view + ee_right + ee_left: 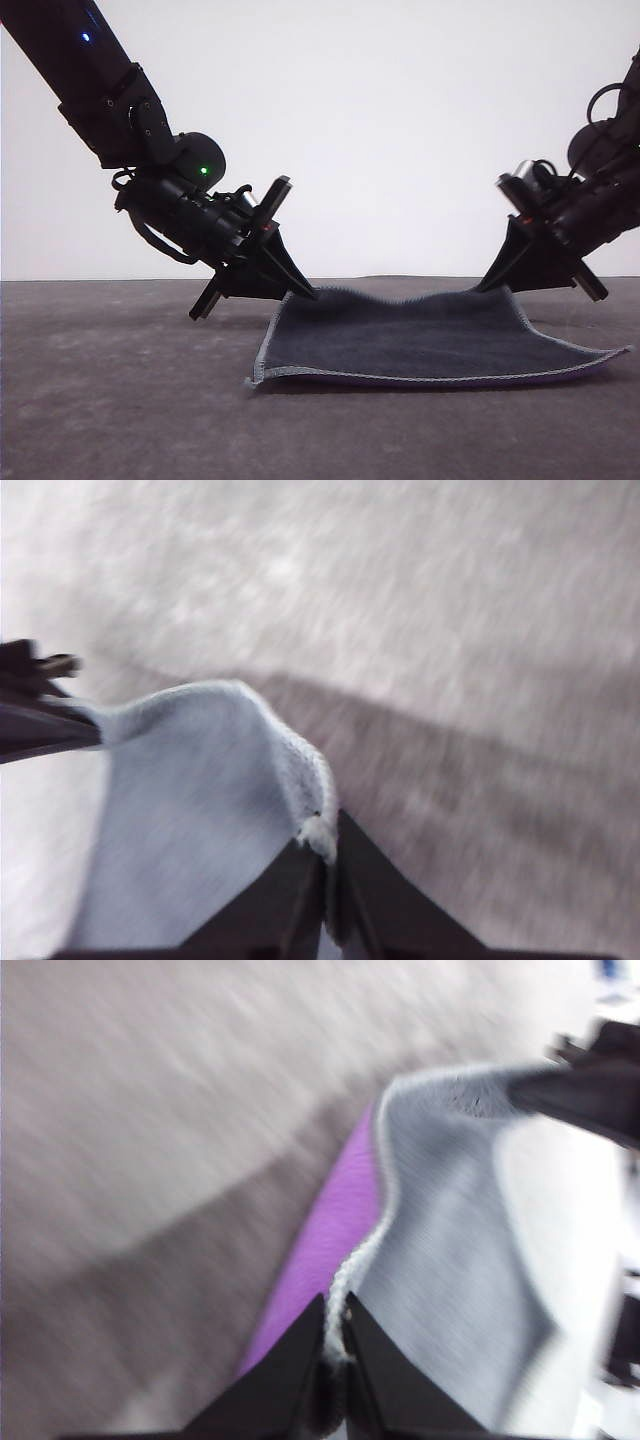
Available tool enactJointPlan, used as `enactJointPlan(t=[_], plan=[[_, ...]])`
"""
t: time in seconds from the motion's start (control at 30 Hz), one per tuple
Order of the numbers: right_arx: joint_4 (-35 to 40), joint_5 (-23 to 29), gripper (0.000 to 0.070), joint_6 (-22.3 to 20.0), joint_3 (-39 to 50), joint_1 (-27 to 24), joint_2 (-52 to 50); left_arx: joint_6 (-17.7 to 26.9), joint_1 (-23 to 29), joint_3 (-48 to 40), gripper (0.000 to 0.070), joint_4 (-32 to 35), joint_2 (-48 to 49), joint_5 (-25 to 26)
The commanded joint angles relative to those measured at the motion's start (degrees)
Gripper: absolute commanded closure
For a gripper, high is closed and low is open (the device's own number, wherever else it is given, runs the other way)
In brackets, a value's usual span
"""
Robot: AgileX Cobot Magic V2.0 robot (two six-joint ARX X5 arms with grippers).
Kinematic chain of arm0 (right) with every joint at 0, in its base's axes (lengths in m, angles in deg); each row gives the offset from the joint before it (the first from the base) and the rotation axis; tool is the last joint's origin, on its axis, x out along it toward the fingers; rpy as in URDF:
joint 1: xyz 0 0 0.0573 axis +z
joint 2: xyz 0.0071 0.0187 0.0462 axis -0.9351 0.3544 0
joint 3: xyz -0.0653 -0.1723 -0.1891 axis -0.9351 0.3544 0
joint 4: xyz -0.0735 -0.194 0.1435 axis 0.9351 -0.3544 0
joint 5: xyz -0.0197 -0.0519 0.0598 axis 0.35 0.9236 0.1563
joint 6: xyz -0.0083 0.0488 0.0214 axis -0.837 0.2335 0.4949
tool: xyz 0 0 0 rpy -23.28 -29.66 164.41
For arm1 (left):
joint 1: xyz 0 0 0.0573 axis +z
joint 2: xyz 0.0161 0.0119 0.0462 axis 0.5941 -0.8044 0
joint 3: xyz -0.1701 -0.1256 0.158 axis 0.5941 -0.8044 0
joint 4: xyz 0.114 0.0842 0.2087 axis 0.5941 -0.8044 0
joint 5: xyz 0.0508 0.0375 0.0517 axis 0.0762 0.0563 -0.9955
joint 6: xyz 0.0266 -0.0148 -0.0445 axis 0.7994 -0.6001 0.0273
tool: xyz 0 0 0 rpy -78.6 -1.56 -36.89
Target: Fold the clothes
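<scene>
The small square soft cloth (420, 335), dark grey on its upper face with a light grey stitched hem, lies on the grey matte counter (120, 400) with its near edge resting on the surface and its far edge raised. Along the near edge a thin line of bright purple shows from the under face.

The black left pincer (308, 293) is at the far left corner of the cloth. Its two fingers are closed together on the hem there (in the left wrist view the pale stitched edge runs straight into the narrow gap between the fingers), so the left pincer (334, 1345) holds this corner slightly above the counter. In that same view the purple face (325, 1240) shows beside the hem, under the grey side.

The black right pincer (490, 288) is at the far right corner of the cloth. In the right wrist view the right pincer (322, 855) has its fingers pressed together on a small tuft of the hem, and the grey cloth (200, 810) hangs away from it. Between the two held corners the far edge sags a little. The near right corner of the cloth curls up slightly from the counter.
</scene>
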Motion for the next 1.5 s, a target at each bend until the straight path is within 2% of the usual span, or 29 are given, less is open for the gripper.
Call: enactJointPlan(t=[0.0, 0.17, 0.33, 0.67, 0.83, 0.93, 1.07, 1.17, 1.37, 1.43, 1.47], plan=[[-3.28, -1.2, 0.07, -3.93, -1.67, -0.61, 1.31, 0.7, 0.11, 1.31, 0.07, -0.97, -1.86, 1.78], [-13.25, -5.0, 0.07, -8.44, -3.35, -2.05, 1.31, 1.91, 0.38, 1.31, 0.07, -5.18, -1.86, 5.85], [-21.23, -8.9, 0.07, -13.07, -3.63, -3.0, 1.31, 5.81, 0.36, 1.31, 0.07, -12.51, -1.86, 9.21], [-35.41, -9.12, 0.0696, -22.69, -3.63, -3.01, 1.31, 14.41, 0.23, 1.31, 0.07, -24.88, -1.82, 13.66], [-38.68, -9.13, 0.0692, -24.45, -3.63, -3.03, 1.31, 18.21, -0.33, 1.31, 0.0694, -29.89, -1.75, 13.82], [-39.8, -8.79, 0.0692, -25.23, -3.63, -3.03, 1.31, 19.29, -0.75, 1.31, 0.063, -31.91, -1.75, 13.81], [-42.0, -8.34, 0.0692, -26.08, -3.63, -3.16, 1.31, 21.0, -1.47, 1.31, 0.0587, -34.89, -1.75, 13.82], [-43.67, -8.26, 0.0691, -26.62, -3.63, -3.44, 1.31, 22.79, -2.02, 1.31, 0.0583, -36.56, -1.75, 13.82], [-46.09, -8.24, 0.0683, -27.9, -3.63, -3.89, 1.31, 23.42, -2.38, 1.31, 0.0578, -38.09, -1.75, 13.81], [-46.61, -8.23, 0.0647, -28.05, -3.63, -3.98, 1.31, 23.66, -2.37, 1.31, 0.0554, -38.58, -1.75, 13.81], [-46.88, -8.25, 0.0599, -28.2, -3.63, -4.11, 1.31, 23.75, -2.37, 1.31, 0.0517, -38.77, -1.75, 13.81]])
